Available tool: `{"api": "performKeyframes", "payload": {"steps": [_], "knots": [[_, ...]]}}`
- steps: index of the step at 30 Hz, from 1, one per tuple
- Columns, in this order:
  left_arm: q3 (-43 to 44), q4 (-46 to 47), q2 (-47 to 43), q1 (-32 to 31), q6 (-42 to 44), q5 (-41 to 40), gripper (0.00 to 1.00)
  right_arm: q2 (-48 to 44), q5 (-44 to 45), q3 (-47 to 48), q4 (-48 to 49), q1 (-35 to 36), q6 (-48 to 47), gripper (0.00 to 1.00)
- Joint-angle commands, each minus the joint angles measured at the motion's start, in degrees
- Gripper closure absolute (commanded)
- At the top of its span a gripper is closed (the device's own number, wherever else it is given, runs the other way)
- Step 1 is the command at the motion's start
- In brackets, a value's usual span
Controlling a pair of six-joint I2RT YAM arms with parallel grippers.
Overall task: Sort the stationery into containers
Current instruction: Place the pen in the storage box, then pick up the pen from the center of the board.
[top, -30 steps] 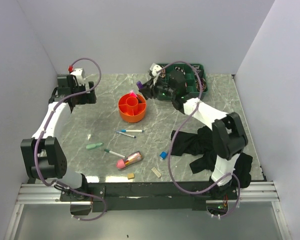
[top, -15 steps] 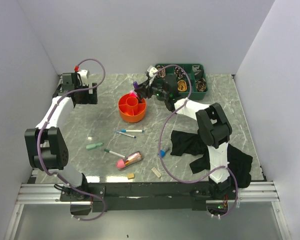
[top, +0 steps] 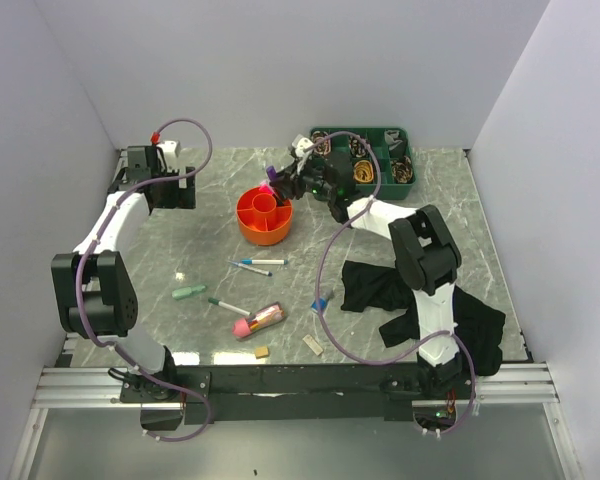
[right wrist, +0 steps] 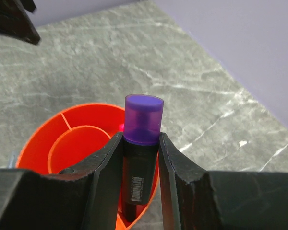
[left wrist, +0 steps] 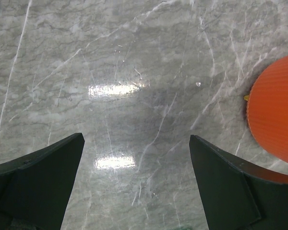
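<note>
**Right wrist view:** the right claw (right wrist: 140, 138), partly closed, clamped a dark-barrelled marker (right wrist: 143, 120) with a smooth translucent purple cap. It held the marker over the round orange organiser (right wrist: 38, 139), whose centre tube and thin dividing walls were visible.

**Top view only:** white pens (top: 260, 264), a green marker (top: 189, 292), a pink tube case (top: 258, 319) and a beige eraser (top: 262, 351) lay on the veined grey marble counter (top: 180, 250).

**Left wrist view:** the left claw (left wrist: 136, 138) gaped wide and empty near the organiser's finely ribbed wall.
</note>
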Motion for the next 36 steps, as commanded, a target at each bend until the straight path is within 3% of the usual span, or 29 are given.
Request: {"api": "performKeyframes", "payload": {"steps": [1, 4, 7, 9, 13, 22, 25, 28, 29, 36], "knots": [[1.5, 1.0, -1.3, -0.5, 0.2, -0.4, 0.01, 1.3, 0.3, 4.5, -4.4, 0.3, -3.4, 1.00], [1.2, 1.2, -1.9, -0.6, 0.3, -0.5, 0.01, 0.7, -0.3, 4.7, -8.3, 0.3, -4.6, 0.96], [0.8, 1.4, -2.5, -0.6, 0.2, -0.5, 0.01, 0.0, -2.0, 5.5, -14.2, 0.7, -7.0, 0.69], [0.7, 1.7, -2.9, -0.6, 0.1, -0.5, 0.00, -1.0, -2.2, 5.0, -16.7, 0.8, -7.5, 0.61], [0.3, 2.3, -4.2, -0.6, -0.1, -0.2, 0.01, -4.6, -1.8, 1.4, -16.1, 1.2, -7.7, 0.18], [-1.5, 3.6, -8.0, -0.6, 1.5, 3.7, 0.01, -14.9, 3.1, -1.0, -17.3, 1.5, -4.9, 0.12], [-0.7, -1.4, -9.8, -0.7, 7.7, 13.8, 0.01, -19.6, 4.9, -1.3, -20.6, 1.6, -5.9, 0.11], [0.4, -10.9, -11.7, -0.8, 17.9, 25.8, 0.01, -24.8, 4.7, -2.2, -27.4, 1.6, -8.8, 0.11], [1.0, -14.3, -12.0, -0.9, 25.3, 28.1, 0.01, -26.0, 4.2, -2.5, -32.1, 1.6, -11.2, 0.11], [0.0, -29.8, -12.8, -1.6, 40.9, 32.1, 0.16, -31.8, -1.7, -5.2, -55.8, 1.9, -22.1, 0.18]]}}
